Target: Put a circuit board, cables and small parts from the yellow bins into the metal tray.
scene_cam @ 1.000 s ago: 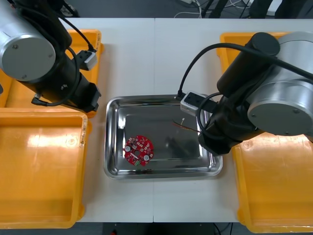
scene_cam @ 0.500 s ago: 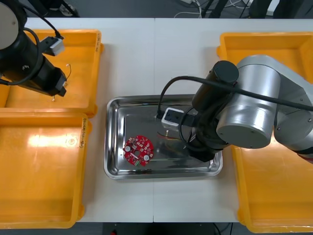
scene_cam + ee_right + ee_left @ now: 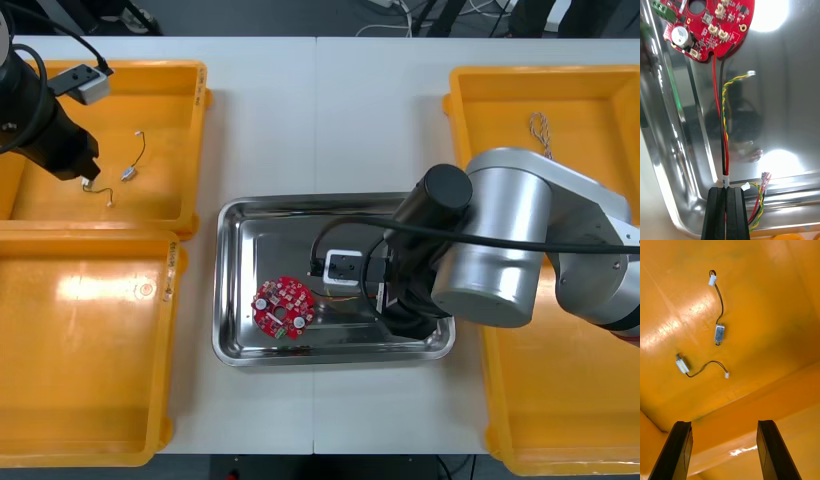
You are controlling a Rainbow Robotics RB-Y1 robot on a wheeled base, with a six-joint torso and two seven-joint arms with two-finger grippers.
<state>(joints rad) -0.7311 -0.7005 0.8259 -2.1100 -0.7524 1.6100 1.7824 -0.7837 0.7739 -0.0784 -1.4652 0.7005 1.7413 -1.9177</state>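
Light counter (image 3: pixel 320 110) seen from above, two yellow bins down each side and the shiny metal tray (image 3: pixel 228 300) in the middle; the round red circuit board (image 3: pixel 283 305) is already lying flat in the tray's near left part.

Right arm (image 3: pixel 480 250) is bent low over the right half of the tray; from its wrist camera the right jaws are pressed together on a black and red cable (image 3: pixel 723 123), the black fingers (image 3: pixel 717 213) pinching it just past a little white label; that cable sticks out straight above the tray floor and its far end reaches the edge of the board. A twisted green and yellow cable (image 3: pixel 726 98) snakes right alongside it, ending in a small white plug (image 3: pixel 751 73) over the bare metal; more of it loops out beside the fingers near the tray wall.

Left arm (image 3: pixel 40 120) sits over the far left bin (image 3: pixel 196 150); the left jaws are wide apart with nothing between them, fingers (image 3: pixel 679 450) hanging above the bin floor. Two small metal parts (image 3: pixel 719 333) (image 3: pixel 682 365) on thin black leads lie ahead of them, near each other but not touching.

Far right bin (image 3: pixel 500 90) has a pale twisted cable (image 3: pixel 541 128) in it.
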